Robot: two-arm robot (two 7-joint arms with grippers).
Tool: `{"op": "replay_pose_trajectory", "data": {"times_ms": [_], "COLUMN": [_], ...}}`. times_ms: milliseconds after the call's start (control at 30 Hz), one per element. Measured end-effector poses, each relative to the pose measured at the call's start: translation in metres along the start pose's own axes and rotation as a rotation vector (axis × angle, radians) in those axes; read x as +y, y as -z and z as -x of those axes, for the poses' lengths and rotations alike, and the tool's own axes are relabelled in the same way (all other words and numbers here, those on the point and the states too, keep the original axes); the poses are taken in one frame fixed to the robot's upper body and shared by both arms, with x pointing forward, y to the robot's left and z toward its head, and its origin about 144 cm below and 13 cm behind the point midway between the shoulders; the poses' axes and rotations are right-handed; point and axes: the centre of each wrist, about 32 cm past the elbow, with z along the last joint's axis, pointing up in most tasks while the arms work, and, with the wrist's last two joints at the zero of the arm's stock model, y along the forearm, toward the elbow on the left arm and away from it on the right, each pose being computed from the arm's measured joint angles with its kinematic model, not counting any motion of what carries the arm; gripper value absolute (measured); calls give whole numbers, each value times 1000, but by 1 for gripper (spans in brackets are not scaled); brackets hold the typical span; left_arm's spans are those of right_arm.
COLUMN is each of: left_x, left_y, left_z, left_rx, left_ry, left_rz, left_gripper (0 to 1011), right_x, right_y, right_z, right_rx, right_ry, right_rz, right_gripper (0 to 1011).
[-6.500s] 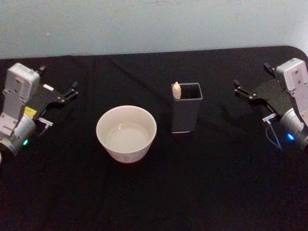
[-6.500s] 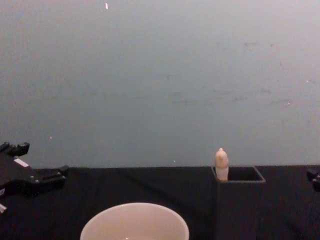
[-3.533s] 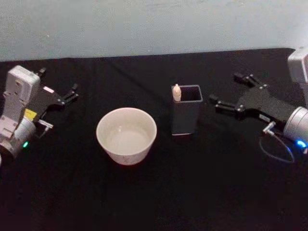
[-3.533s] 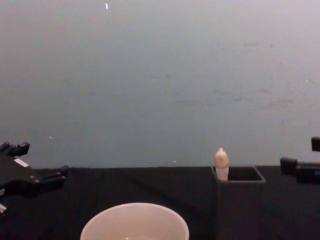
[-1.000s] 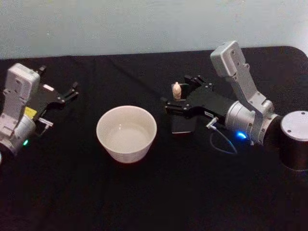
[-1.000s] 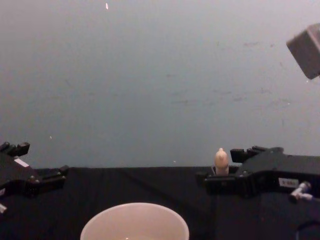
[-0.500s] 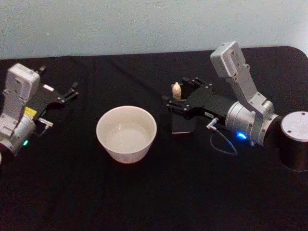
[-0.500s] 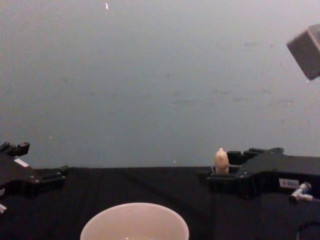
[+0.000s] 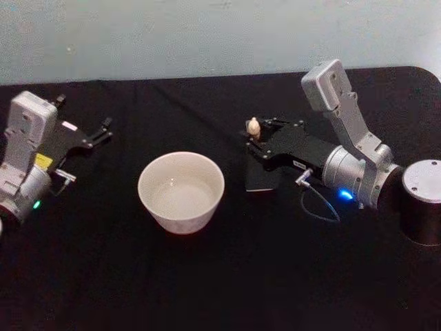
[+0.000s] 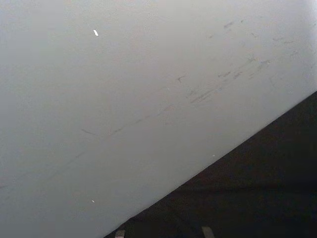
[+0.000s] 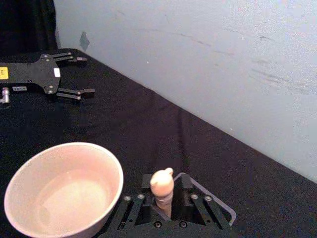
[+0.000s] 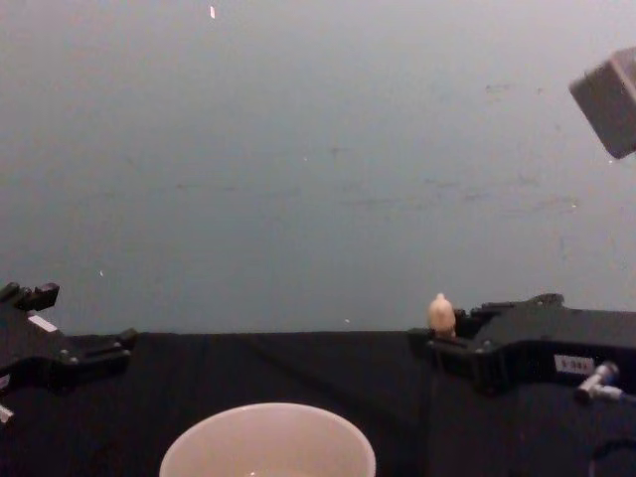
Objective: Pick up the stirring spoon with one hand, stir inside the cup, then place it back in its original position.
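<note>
The stirring spoon's beige handle (image 9: 253, 127) stands up out of the dark grey square holder (image 9: 260, 178), right of the cream-white cup (image 9: 180, 189). My right gripper (image 9: 255, 141) reaches in from the right over the holder's top and is closing on the handle. In the right wrist view the handle (image 11: 162, 184) stands between the two black fingers (image 11: 146, 181), with the holder's rim (image 11: 220, 207) below and the cup (image 11: 64, 188) beside it. The chest view shows the handle tip (image 12: 441, 313) at the right gripper (image 12: 437, 343). The spoon's shaft and bowl are hidden inside the holder. My left gripper (image 9: 84, 114) stays parked open at far left.
A black cloth (image 9: 207, 276) covers the table, ending at a pale wall (image 9: 207, 34) behind. A dark cylinder with a grey top (image 9: 422, 200) at the right edge is part of my right arm. The cup (image 12: 268, 437) holds clear liquid.
My right arm swung in from the far right to the holder over the past seconds. In the last half second its fingers began closing onto the spoon handle. The left arm has not moved.
</note>
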Motion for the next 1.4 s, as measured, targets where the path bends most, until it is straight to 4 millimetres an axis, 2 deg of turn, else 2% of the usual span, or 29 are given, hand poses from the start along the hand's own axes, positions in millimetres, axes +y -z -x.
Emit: {"op": "replay_pose_trajectory", "data": {"times_ms": [100, 233, 967, 1400], "left_x": [0, 0, 0, 0], "left_y": [0, 0, 0, 0], "left_z": [0, 0, 0, 0], "left_rx": [0, 0, 0, 0], "left_ry": [0, 0, 0, 0], "left_rz": [0, 0, 0, 0], "left_gripper": [1001, 1001, 1001, 1001], "right_x": [0, 0, 0, -9], "right_y": [0, 0, -1, -16], "right_z": [0, 0, -2, -11], "right_rx": [0, 0, 2, 41], "right_ry": [0, 0, 20, 57], "right_rz": [0, -1, -25, -98], "right_gripper": [254, 201, 197, 197]}}
